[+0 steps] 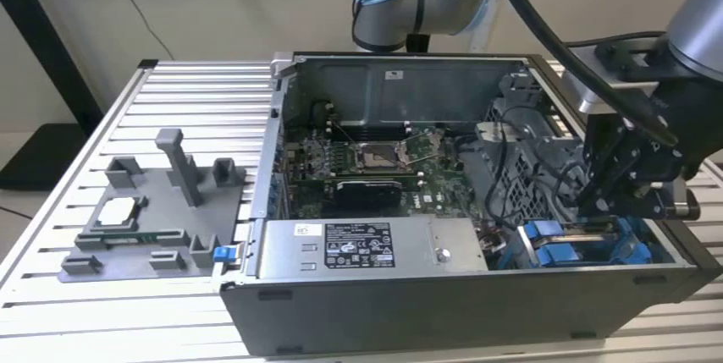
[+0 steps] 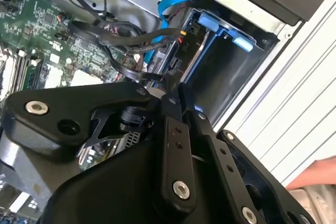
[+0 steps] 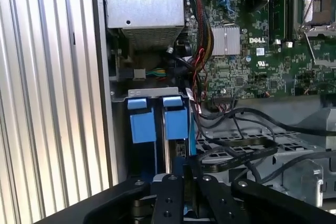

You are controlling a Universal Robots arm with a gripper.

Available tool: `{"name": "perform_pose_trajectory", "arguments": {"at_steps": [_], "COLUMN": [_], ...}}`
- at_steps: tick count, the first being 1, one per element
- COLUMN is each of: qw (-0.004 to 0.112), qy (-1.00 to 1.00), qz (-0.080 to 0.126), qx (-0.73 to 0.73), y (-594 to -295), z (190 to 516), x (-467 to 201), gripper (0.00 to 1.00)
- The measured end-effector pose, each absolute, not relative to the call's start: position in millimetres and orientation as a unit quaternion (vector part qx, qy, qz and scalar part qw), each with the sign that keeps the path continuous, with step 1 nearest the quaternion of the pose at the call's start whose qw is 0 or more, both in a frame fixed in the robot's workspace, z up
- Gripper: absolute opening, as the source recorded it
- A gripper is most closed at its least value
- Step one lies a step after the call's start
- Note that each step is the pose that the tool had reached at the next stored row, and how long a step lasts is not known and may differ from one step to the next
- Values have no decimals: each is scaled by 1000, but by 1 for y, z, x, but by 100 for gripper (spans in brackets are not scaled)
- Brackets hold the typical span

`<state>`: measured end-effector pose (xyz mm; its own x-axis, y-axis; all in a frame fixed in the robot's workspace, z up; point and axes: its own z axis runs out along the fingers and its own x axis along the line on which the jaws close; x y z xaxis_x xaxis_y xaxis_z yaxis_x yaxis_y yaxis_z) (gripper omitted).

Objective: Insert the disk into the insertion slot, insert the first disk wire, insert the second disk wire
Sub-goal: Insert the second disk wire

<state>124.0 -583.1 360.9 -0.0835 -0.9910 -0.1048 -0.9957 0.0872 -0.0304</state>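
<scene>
A grey holder (image 1: 158, 219) is sitting on the ridged table (image 1: 68, 312) at the exterior view's left. The open computer case (image 1: 452, 295) is lying beside it. At the right, the claw (image 1: 615, 211) is reaching down into the blue-tabbed bay — the disk (image 3: 157, 121) is standing in its slot there. I cannot tell whether the claw is apart or together.

1. Even, soft light filled the exterior view; the computer case (image 1: 475, 211) interior sat in shade.
2. Glare washed out the ribbed table (image 3: 47, 103) in the first wrist view.
3. The gripper (image 2: 176, 145) loomed dark and soft-edged in the second wrist view.
</scene>
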Motion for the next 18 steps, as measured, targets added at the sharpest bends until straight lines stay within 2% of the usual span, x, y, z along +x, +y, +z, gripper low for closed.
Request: {"name": "perform_pose_trajectory", "arguments": {"at_steps": [18], "qw": [52], "qy": [726], "qz": [27], "qx": [-685], "y": [-583], "z": [349], "x": [131], "gripper": [0]}}
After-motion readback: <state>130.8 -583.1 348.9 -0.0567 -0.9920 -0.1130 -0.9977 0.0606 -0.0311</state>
